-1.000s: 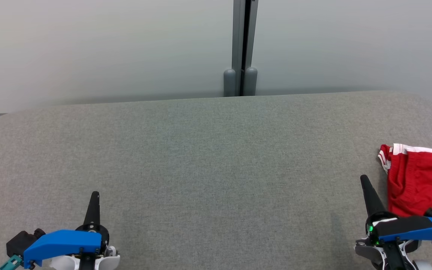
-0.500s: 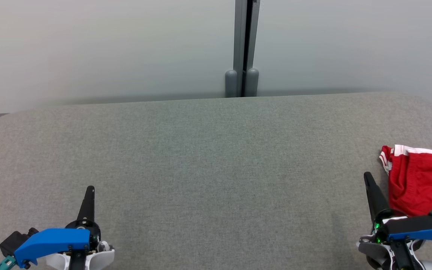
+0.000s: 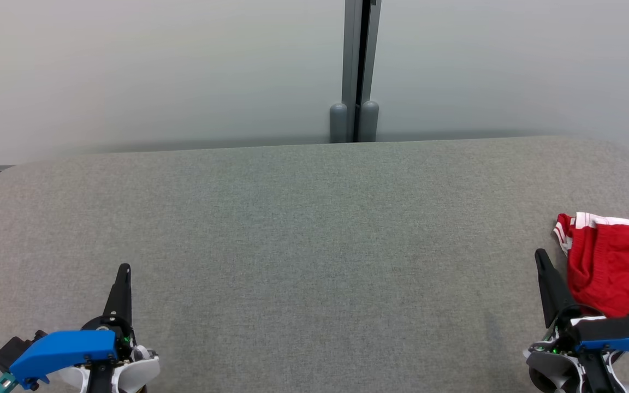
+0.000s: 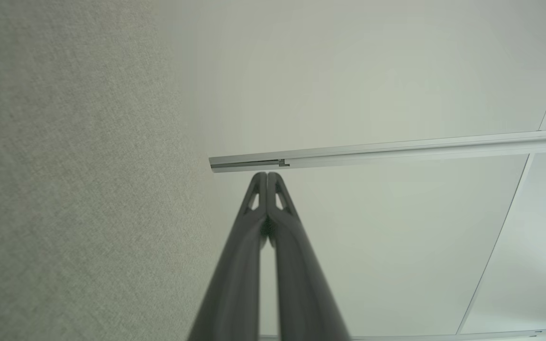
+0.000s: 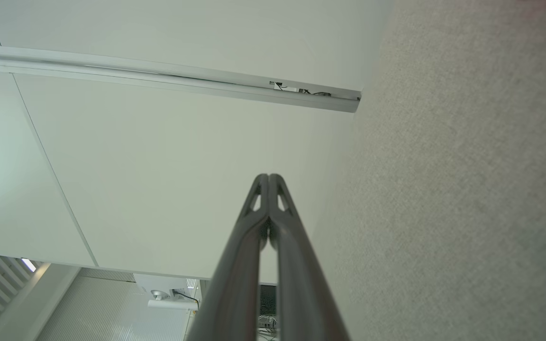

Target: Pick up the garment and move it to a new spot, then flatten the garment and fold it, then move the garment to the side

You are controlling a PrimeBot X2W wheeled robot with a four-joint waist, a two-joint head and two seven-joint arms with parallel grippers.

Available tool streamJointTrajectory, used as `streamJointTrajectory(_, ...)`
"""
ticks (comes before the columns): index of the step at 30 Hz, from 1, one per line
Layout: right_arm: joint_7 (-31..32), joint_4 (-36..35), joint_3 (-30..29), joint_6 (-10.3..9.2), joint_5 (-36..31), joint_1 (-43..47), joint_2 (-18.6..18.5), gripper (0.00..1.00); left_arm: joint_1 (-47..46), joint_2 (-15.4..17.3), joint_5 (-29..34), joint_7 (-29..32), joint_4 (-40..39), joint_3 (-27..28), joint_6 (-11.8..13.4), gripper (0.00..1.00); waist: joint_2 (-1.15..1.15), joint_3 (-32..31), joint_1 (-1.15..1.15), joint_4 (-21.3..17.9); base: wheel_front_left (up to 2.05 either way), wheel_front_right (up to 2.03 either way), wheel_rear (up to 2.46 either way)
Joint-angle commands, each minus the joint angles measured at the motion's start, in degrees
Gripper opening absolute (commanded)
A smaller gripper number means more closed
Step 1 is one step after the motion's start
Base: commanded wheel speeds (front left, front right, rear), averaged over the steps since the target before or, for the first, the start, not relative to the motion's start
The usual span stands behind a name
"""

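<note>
Shorts (image 3: 615, 267), red with white trim, lay folded at far right edge of bench (image 3: 303, 229), seemingly already parked aside. Right claw (image 3: 539, 255) sat just beside them, fingers pressed together, empty. Left claw (image 3: 124, 268) likewise closed, empty, well apart, apparently idle.

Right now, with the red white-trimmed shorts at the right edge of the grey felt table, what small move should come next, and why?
Probably keep the right gripper shut and ease it to rest, off the red white-trimmed shorts: its fingers are shut and empty, the shorts lie folded just beside it, and the left gripper is far across the grey felt table.
</note>
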Motion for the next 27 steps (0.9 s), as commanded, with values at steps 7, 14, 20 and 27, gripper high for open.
streamJointTrajectory(7,1.0,-1.2,-0.5,0.02,3.3,0.7,-0.3,0.0,-1.0,0.0,-2.9,0.9,-0.8,1.0,-0.9,0.0,-0.01,-0.1,0.0,0.1,0.0,0.0,0.0)
streamJointTrajectory(14,1.8,-1.8,-0.9,0.02,6.0,1.1,-0.4,0.0,-1.2,-0.1,-5.2,1.6,-1.2,1.4,-1.3,0.0,-0.01,-0.2,0.0,0.2,0.0,0.0,0.0)
streamJointTrajectory(20,2.2,-2.1,-1.0,0.02,7.4,1.3,-0.4,0.0,-1.2,-0.1,-6.6,2.0,-1.5,1.8,-1.5,0.0,-0.01,-0.3,0.0,0.3,0.0,0.0,0.0)
streamJointTrajectory(27,2.2,-2.1,-1.0,0.02,7.4,1.2,-0.4,0.0,-1.2,-0.1,-6.6,2.0,-1.5,1.8,-1.5,0.0,-0.01,-0.3,0.0,0.3,0.0,0.0,0.0)
